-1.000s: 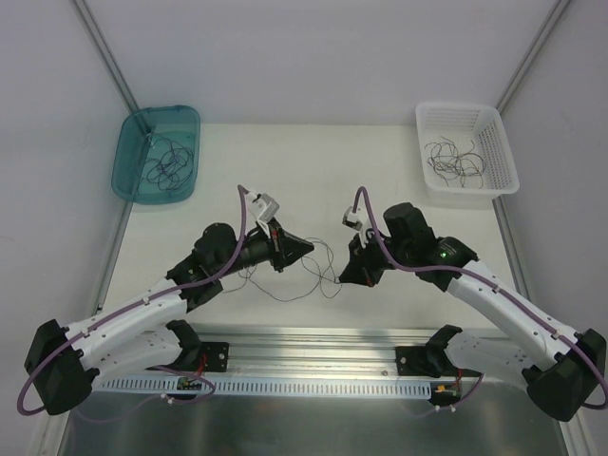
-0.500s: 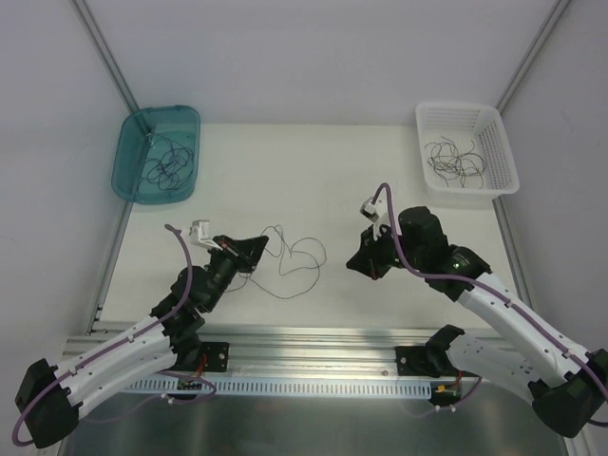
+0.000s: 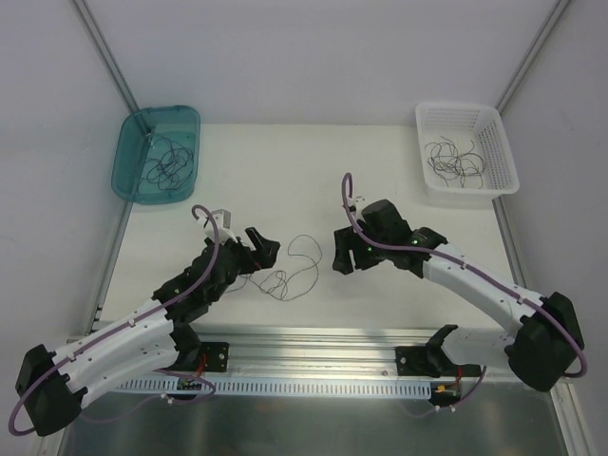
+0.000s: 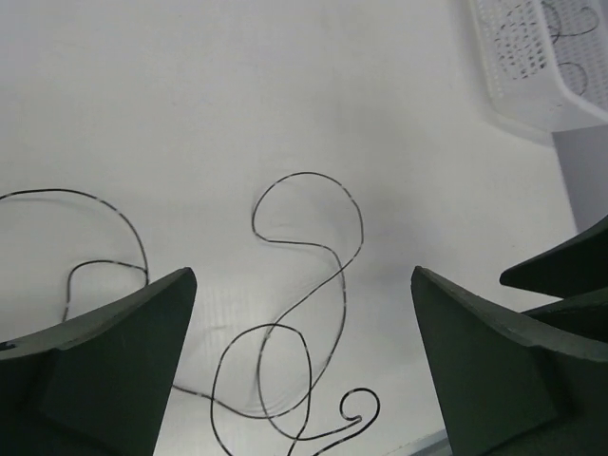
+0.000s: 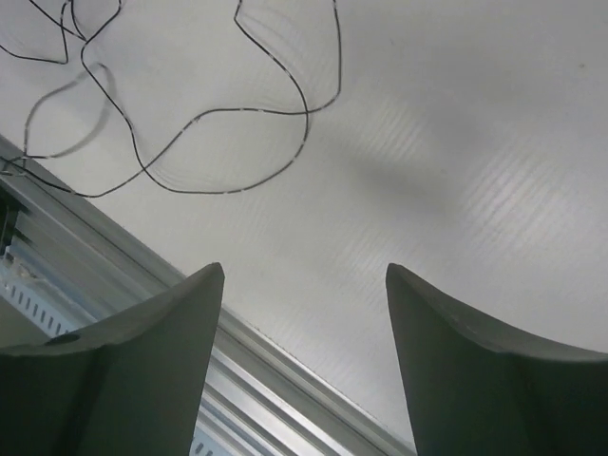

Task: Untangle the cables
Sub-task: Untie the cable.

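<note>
The loose cables point(image 3: 288, 271) are thin dark strands lying in curls on the white table between my two grippers. My left gripper point(image 3: 265, 251) stands open just left of them. In the left wrist view its jaws point(image 4: 302, 277) are spread wide, with loops of cable point(image 4: 309, 237) on the table between and beyond them, touched by neither finger. My right gripper point(image 3: 340, 256) is open to the right of the strands. In the right wrist view nothing sits between its jaws point(image 5: 304, 272), and the cables point(image 5: 237, 112) lie further off at the upper left.
A teal bin point(image 3: 157, 152) at the back left and a white basket point(image 3: 465, 147) at the back right each hold more thin strands. The basket point(image 4: 532, 57) also shows in the left wrist view. An aluminium rail point(image 3: 313, 342) runs along the table's near edge.
Both grippers were shut on the strands stretched between them; now both are open and the strands lie slack on the table. The left arm pulled back left; the right moved slightly towards the back.
</note>
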